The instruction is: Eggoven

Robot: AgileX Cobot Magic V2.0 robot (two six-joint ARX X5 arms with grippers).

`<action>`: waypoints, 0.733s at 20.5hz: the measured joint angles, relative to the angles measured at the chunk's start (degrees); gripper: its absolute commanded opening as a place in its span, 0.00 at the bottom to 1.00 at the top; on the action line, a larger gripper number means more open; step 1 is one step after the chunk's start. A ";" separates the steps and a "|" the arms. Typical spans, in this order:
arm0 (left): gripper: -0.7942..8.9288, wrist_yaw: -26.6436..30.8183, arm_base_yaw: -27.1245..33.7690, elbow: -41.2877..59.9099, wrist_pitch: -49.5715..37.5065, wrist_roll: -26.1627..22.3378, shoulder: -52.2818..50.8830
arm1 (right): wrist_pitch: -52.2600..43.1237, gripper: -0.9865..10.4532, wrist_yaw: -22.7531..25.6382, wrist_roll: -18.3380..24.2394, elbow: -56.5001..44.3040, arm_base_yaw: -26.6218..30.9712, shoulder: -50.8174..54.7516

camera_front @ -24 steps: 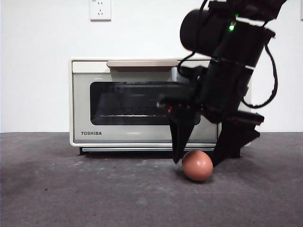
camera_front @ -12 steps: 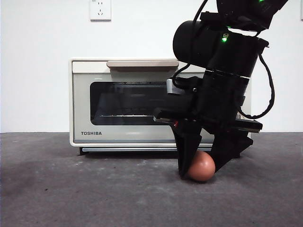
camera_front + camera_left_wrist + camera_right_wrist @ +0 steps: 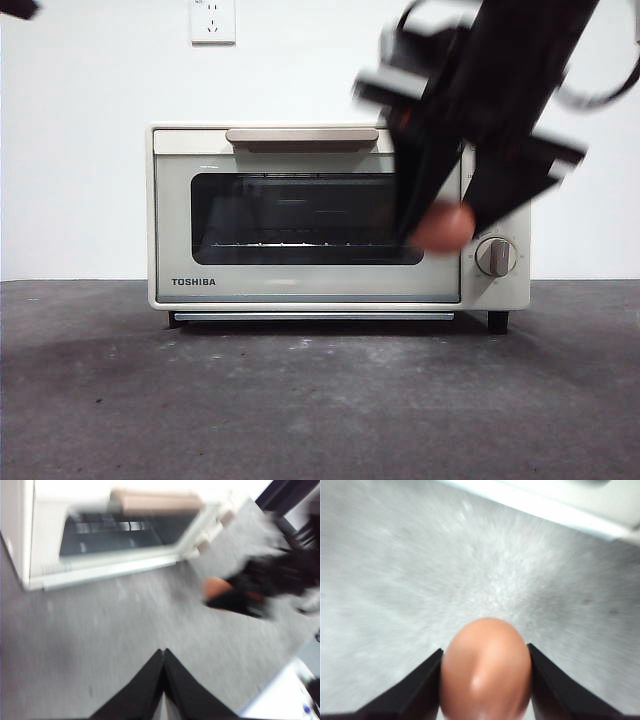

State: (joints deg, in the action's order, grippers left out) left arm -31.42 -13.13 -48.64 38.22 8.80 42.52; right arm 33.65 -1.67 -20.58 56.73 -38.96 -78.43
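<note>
My right gripper (image 3: 445, 225) is shut on the reddish-brown egg (image 3: 443, 227) and holds it in the air in front of the oven's right part, well above the table. In the right wrist view the egg (image 3: 485, 667) sits between the two black jaws. The cream TOSHIBA oven (image 3: 300, 285) stands at the back with its door shut, beige handle (image 3: 301, 135) on top and a knob (image 3: 496, 256) at the right. My left gripper (image 3: 163, 655) is shut and empty, high over the table in front of the oven (image 3: 100, 560); it shows as a black tip (image 3: 18, 8) at the top left.
The grey table (image 3: 250, 400) stretches in front of the oven. A white wall with a socket (image 3: 211, 20) is behind. The left wrist view shows the right arm with the egg (image 3: 216, 586) and a white table edge (image 3: 280, 695).
My right gripper closed on the egg on the table and lifted it up in front of the oven. The view is blurred by the motion.
</note>
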 measured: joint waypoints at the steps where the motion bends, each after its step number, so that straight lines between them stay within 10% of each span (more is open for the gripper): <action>1: 0.09 1.70 -1.60 -0.90 -2.38 0.44 2.03 | 1.16 0.09 0.09 0.39 0.00 -0.07 3.28; 15: 0.09 14.73 -13.92 -14.23 -24.24 2.12 30.75 | 15.96 0.09 5.68 2.75 0.02 -0.42 32.22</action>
State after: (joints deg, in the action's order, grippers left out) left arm -16.69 -27.05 -62.87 13.98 10.92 73.28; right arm 49.60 4.01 -17.82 56.75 -39.38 -46.22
